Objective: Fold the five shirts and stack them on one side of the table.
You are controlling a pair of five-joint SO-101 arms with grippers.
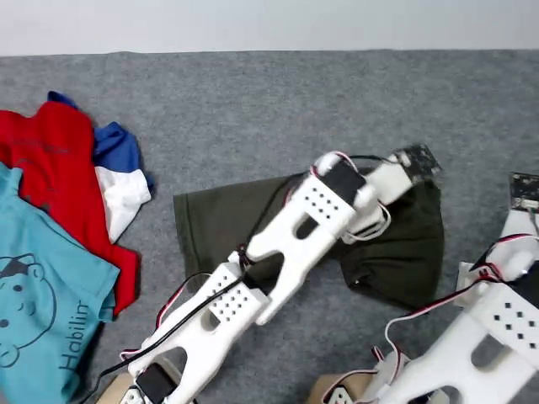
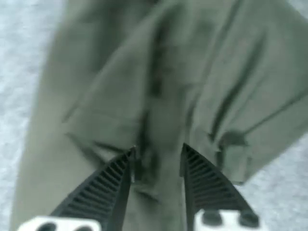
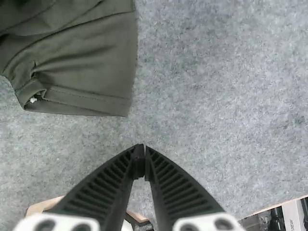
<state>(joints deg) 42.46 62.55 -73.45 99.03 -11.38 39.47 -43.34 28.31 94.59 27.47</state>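
Fingers (image 2: 113, 180) of the left gripper (image 2: 158, 154) spread apart over the dark green shirt (image 1: 215, 223), right gripper (image 3: 144, 153) pinched closed on nothing.
Green shirt's crumpled mid-table on the grey mat (image 1: 253, 109); red shirt (image 1: 50, 160) and teal shirt (image 1: 34, 295) overlap well apart, at the edge.

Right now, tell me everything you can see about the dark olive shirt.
The dark olive shirt looks like soft cotton, partly folded and rumpled, lying flat near mid-table on the grey mat. A hemmed sleeve sticks out at one edge. The left gripper, open, straddles a crease in it.
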